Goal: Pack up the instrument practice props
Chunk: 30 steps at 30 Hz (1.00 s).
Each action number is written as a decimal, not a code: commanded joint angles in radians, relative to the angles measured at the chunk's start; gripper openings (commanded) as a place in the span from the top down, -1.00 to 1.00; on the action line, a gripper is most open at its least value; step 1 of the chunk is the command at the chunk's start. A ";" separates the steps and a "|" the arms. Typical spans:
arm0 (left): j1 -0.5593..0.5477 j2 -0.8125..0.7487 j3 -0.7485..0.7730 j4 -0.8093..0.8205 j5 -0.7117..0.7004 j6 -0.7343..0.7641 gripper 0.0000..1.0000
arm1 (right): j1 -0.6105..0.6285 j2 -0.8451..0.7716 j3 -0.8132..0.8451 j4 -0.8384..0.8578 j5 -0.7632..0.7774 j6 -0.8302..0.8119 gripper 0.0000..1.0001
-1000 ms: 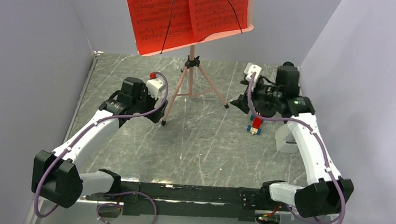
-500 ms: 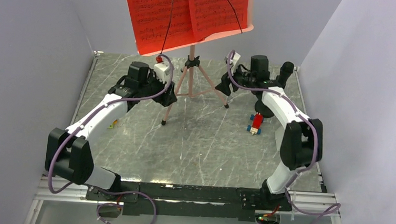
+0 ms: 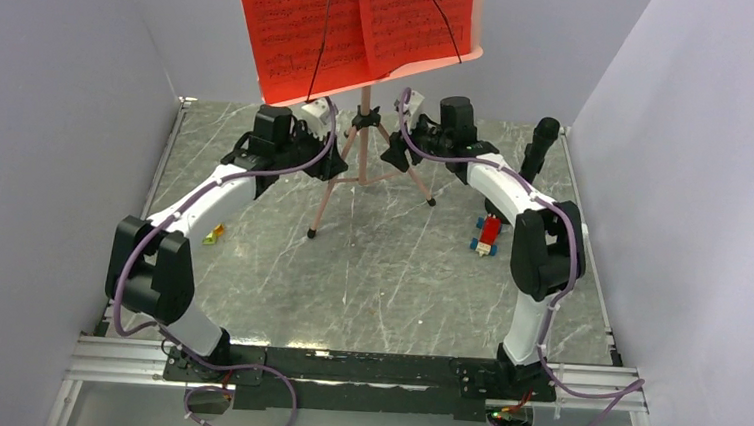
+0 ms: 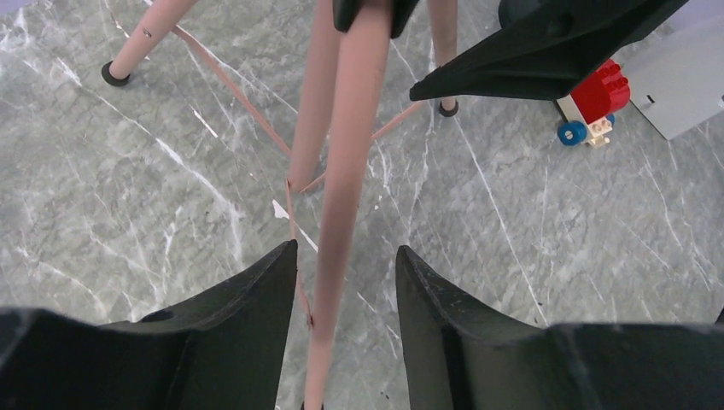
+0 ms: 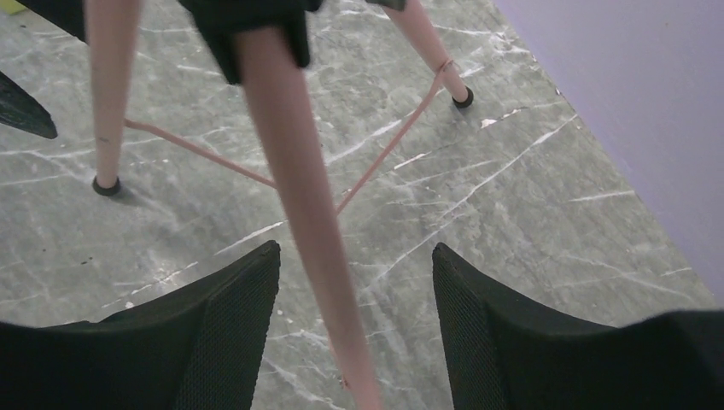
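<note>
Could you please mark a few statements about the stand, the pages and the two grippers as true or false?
1. The red sheet-music pages rest on the desk of the music stand. True.
2. The left gripper is open, with a stand leg between its fingers. True.
3. The right gripper is clamped shut on the pages. False: it is open and straddles a stand leg, below the desk.
4. The music stand lies folded flat. False: it stands upright on its spread tripod legs.
</note>
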State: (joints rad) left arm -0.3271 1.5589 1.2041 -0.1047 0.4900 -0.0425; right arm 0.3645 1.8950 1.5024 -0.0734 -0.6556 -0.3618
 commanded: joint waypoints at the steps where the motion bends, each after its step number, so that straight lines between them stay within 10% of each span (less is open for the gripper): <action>1: -0.003 0.039 0.040 0.085 0.023 0.006 -0.04 | -0.007 0.048 0.051 0.043 0.023 -0.015 -0.30; 6: -0.003 0.088 0.055 0.097 0.039 0.022 0.10 | 0.002 0.069 0.066 0.018 0.004 -0.070 -0.10; 14: -0.003 0.083 0.062 0.071 0.081 0.092 0.98 | 0.020 0.056 0.057 -0.021 -0.032 -0.078 0.36; 18: -0.003 0.047 0.008 0.062 0.102 0.116 0.99 | 0.046 0.025 0.004 -0.033 0.003 -0.060 1.00; 30: -0.005 -0.088 -0.103 -0.061 0.060 0.309 0.99 | 0.076 -0.173 -0.214 -0.069 0.062 0.029 1.00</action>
State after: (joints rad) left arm -0.3305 1.5433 1.1263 -0.1287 0.5415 0.1688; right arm 0.4374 1.8301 1.3510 -0.0864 -0.6018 -0.4160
